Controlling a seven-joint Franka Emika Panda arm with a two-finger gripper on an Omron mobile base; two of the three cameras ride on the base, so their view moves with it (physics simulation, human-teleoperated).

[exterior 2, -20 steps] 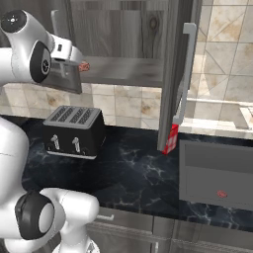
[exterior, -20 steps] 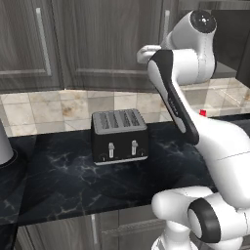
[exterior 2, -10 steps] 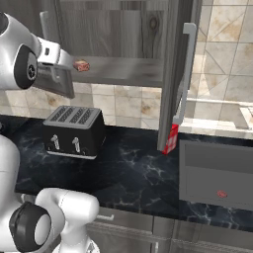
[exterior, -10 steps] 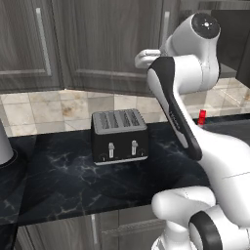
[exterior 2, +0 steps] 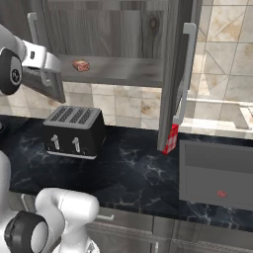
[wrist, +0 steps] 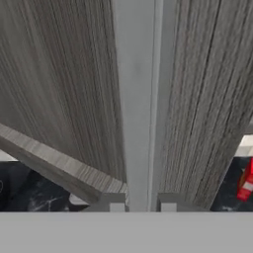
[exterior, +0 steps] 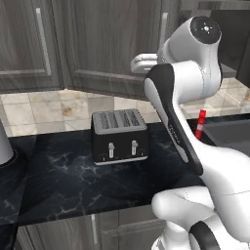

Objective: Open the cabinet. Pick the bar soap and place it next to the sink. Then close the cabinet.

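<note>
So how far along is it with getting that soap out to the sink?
The dark wood-grain wall cabinet looks open: its right door stands edge-on, shelf exposed. In hand: the fingers grip the left door's long silver bar handle. Left: the small tan-pink bar soap lies on the shelf, unpicked; placing it beside the dark grey rectangular sink and closing up remain.

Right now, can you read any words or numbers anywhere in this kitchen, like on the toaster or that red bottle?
No words or numbers can be read anywhere.
Toaster: just slots, levers and knobs, no writing.
Red-and-white bottle: its label is too small and blurred to read.
Bar soap on the cabinet shelf: no mark that can be made out.
Cabinet doors, wall tiles and countertop: no signs.
</note>
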